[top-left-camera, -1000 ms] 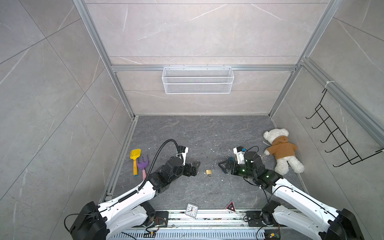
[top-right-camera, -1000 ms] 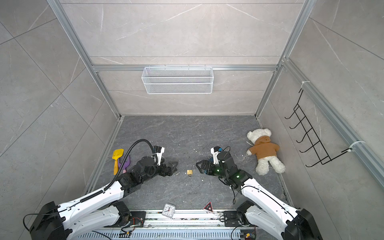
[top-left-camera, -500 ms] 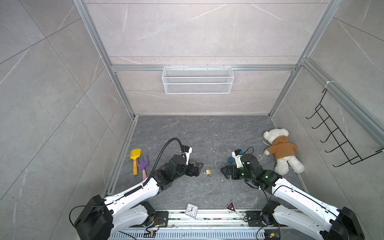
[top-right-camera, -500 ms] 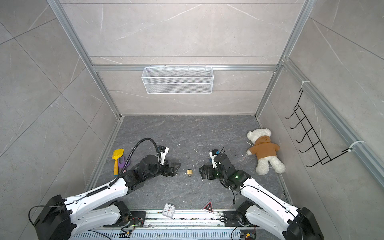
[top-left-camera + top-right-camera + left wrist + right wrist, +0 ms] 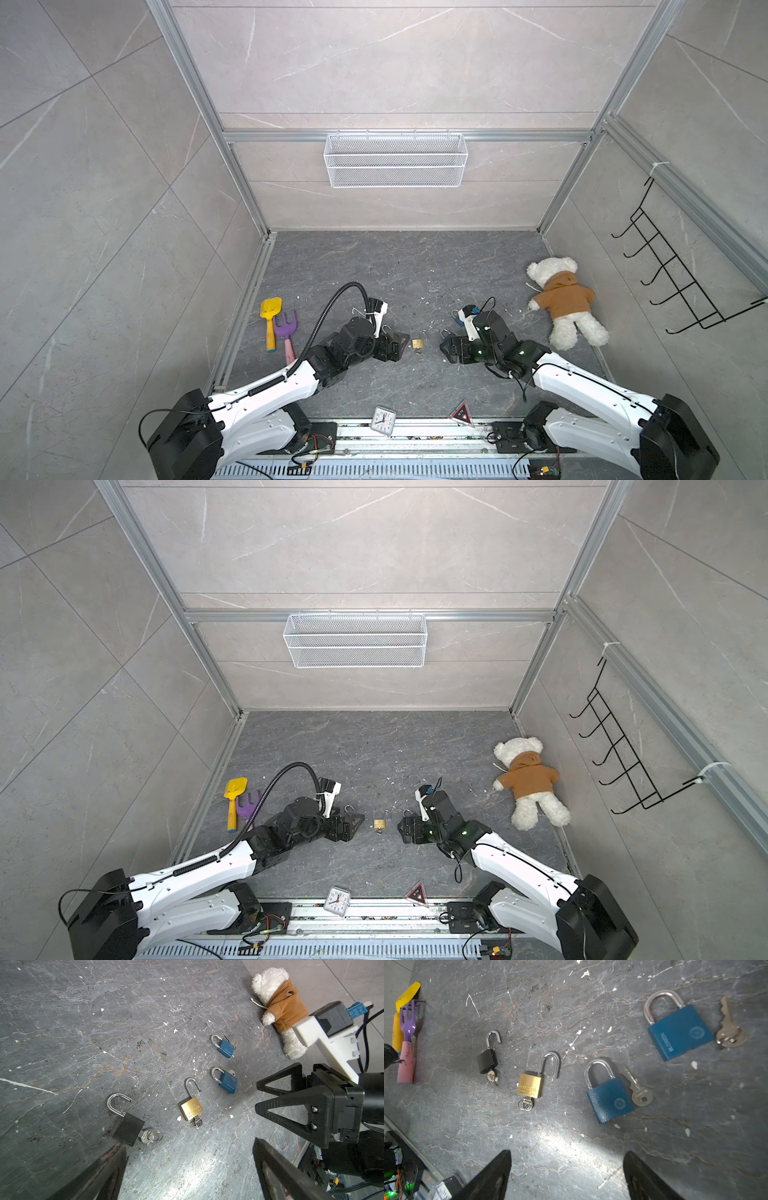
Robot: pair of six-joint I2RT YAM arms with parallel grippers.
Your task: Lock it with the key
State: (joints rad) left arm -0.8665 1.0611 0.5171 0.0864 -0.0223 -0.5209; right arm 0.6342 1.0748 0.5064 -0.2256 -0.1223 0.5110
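Only the arms are doing anything here. The left gripper (image 5: 402, 345) reaches further out over the floor (image 5: 395, 266) and now sits just beside the brass padlock (image 5: 418, 343), where a second ago there's a clear gap between them. Its black cable loop (image 5: 332, 303) drifts the same way with the reach. The right gripper (image 5: 444, 351) pulls back toward the front rail (image 5: 415, 432) in both top views, so it's roughly level with that padlock now instead of sitting deeper in.
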